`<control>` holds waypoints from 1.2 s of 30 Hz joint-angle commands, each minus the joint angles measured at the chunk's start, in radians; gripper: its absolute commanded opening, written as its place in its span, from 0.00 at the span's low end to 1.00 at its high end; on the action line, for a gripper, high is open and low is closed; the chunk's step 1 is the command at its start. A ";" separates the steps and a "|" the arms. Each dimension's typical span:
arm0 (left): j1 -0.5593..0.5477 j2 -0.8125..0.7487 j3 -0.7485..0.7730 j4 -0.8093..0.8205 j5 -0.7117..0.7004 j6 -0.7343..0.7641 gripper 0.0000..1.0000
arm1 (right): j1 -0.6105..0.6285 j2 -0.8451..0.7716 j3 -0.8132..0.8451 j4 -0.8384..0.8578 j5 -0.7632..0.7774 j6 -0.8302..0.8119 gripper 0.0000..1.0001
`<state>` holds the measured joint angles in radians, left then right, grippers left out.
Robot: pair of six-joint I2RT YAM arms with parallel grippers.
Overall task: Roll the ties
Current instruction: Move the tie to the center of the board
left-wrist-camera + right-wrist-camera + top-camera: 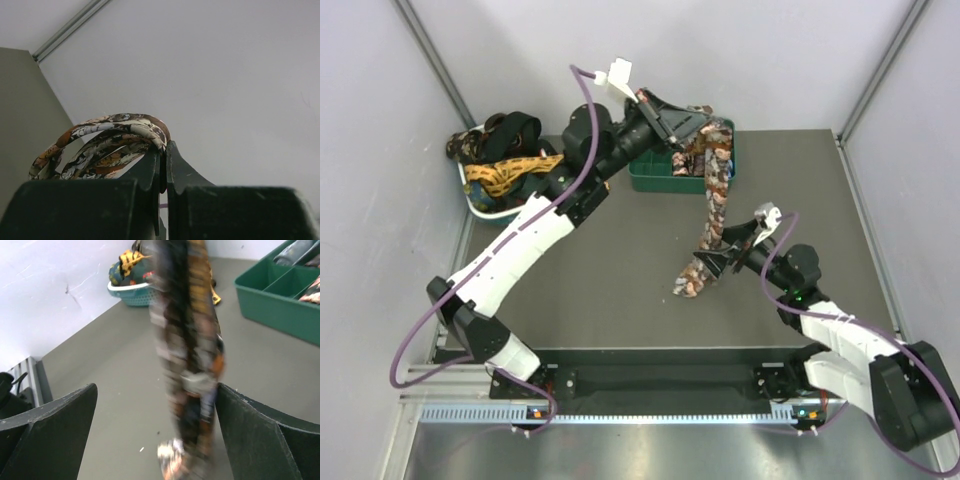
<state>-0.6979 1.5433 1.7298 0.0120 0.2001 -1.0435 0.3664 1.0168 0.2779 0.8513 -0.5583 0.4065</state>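
Now: left pincer (164,146) clamped on tie (713,210), dangling; right pincer (156,390) apart around it. Best close low near tip, hold it taut, untwisted, before rolling.

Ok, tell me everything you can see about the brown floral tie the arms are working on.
The brown floral tie is a long, narrow fabric strip printed in brown, orange and cream. Its upper end is bunched in loops and pinched in the shut left gripper, raised over the green tray. It hangs down toward the table; whether the crumpled lower end touches it is unclear. The lower part passes between the open fingers of the right gripper, blurred in that view.
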 commanded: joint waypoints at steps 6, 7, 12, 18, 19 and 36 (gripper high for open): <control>-0.063 0.101 0.163 0.037 -0.022 0.013 0.00 | 0.012 -0.133 0.006 -0.086 0.178 -0.095 1.00; -0.069 0.100 0.175 0.037 -0.022 0.013 0.00 | 0.012 -0.138 0.007 -0.099 0.202 -0.101 1.00; -0.101 0.087 0.204 0.020 -0.030 0.028 0.00 | 0.013 -0.152 0.003 -0.136 0.310 -0.117 1.00; -0.109 0.063 0.223 0.020 0.005 0.002 0.00 | 0.014 -0.107 0.018 -0.140 0.334 -0.118 1.00; -0.112 0.060 0.226 0.020 0.007 -0.001 0.00 | 0.013 -0.086 0.021 -0.139 0.333 -0.118 1.00; -0.118 0.038 0.284 0.025 0.079 -0.093 0.00 | 0.012 0.163 0.109 -0.026 0.210 -0.081 0.71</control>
<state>-0.8093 1.6382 1.9770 -0.0090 0.2501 -1.1072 0.3687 1.1553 0.3176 0.7628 -0.3317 0.3157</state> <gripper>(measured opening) 0.047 0.840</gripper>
